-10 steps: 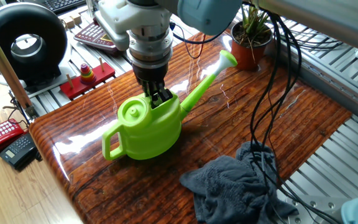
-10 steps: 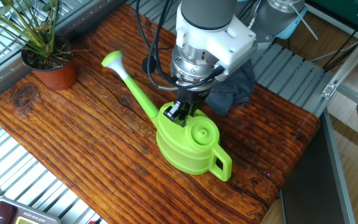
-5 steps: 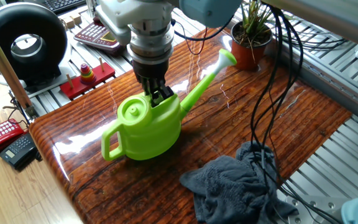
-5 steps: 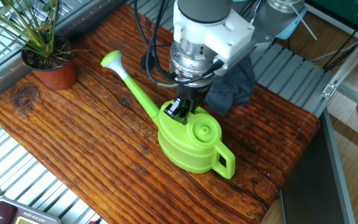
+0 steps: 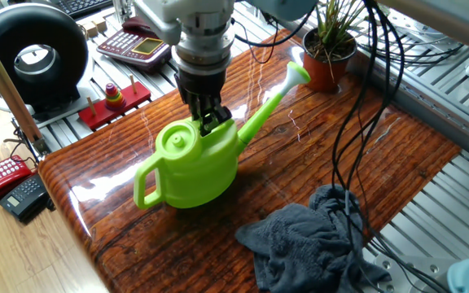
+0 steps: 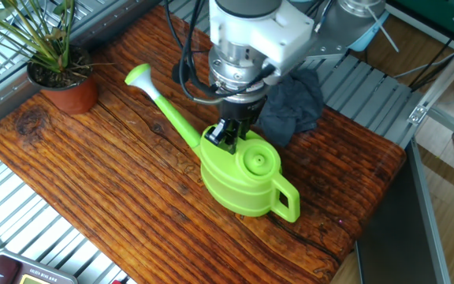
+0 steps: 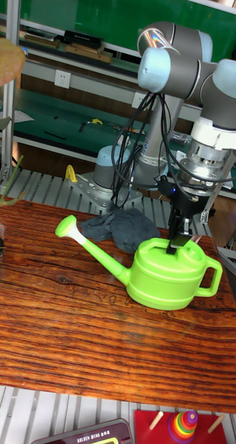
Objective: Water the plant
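Note:
The green watering can is near the middle of the wooden table, its long spout pointing toward the plant. My gripper comes straight down and is shut on the rim of the can's top opening. The plant has thin grassy leaves in a terracotta pot and stands at the table's corner, just beyond the spout's rose. I cannot tell whether the can's base touches the wood.
A crumpled grey cloth lies on the table behind the can. Black cables hang over it. Off the table lie a red stacking toy, a calculator, a black round device and red phones.
The gripper has risen a little with the watering can in it. The can has shifted slightly and its handle end sits higher.

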`<state>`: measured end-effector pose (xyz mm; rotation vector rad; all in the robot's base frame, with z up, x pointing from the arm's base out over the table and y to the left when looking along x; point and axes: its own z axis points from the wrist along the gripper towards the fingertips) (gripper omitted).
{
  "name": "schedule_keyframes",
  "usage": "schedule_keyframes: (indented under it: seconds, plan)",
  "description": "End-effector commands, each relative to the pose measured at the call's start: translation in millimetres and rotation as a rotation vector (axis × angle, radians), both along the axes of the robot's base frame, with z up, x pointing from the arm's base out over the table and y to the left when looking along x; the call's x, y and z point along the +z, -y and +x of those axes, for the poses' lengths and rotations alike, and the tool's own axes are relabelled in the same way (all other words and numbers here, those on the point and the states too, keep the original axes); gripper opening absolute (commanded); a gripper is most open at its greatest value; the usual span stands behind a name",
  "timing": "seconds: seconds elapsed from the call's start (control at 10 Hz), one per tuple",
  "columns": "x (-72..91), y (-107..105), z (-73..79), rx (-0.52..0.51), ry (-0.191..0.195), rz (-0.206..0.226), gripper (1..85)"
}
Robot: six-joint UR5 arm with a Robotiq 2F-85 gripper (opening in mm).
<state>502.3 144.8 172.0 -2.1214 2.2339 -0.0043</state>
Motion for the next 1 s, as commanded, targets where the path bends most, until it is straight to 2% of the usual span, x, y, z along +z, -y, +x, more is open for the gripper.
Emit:
schedule_keyframes:
  seconds: [0.0,0.6,0.9]
  plan:
    - [6.4,1.1,-1.2,0.001,-0.007,0.029,1.0]
    - [24.3,17.2,-5.9,0.023,-0.03,0.048,1.0]
    - [36.3,14.4,-6.8,0.026,-0.048,0.058,1.0]
